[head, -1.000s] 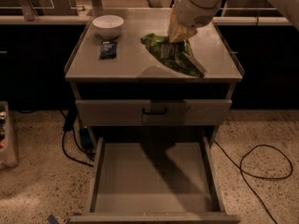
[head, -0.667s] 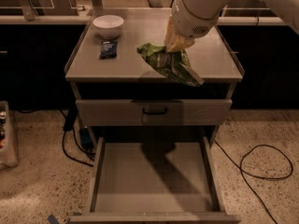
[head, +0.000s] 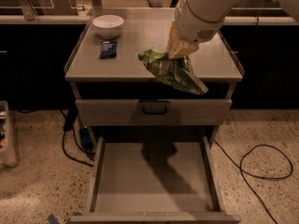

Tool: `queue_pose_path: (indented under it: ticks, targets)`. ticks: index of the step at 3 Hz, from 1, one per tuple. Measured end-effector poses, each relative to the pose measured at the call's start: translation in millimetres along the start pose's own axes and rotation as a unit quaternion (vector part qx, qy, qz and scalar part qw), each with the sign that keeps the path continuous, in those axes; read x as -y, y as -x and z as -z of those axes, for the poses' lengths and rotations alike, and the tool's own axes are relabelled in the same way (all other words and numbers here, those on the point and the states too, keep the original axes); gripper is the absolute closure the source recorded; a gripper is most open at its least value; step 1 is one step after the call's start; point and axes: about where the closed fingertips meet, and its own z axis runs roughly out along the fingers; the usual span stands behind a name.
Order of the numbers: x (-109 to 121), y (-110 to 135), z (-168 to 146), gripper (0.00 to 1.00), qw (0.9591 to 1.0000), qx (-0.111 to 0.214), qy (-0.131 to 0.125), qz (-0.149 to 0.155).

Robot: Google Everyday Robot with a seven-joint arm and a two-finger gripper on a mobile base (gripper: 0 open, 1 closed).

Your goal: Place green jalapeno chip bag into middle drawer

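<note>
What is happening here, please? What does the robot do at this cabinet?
The robot's gripper is over the cabinet top, shut on the upper end of the green jalapeno chip bag. The bag hangs crumpled from it, with its lower tip past the front edge. Below, the middle drawer is pulled open, and the bag is not yet in it. A white bowl and a dark blue packet lie at the back left of the top.

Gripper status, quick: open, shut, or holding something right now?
Gripper: shut on the crinkled light-green foil chip bag, over the front edge of the grey cabinet top.
</note>
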Motion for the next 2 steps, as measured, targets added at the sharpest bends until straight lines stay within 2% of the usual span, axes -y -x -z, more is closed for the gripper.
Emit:
queue_pose_path:
  ticks: [1,2]
  targets:
    - [-40.1,20.4,25.9,1.00,0.9998,-0.005,0.020,-0.005]
    - [-40.9,26.4,26.6,1.00,0.9998,-0.004,0.019,-0.003]
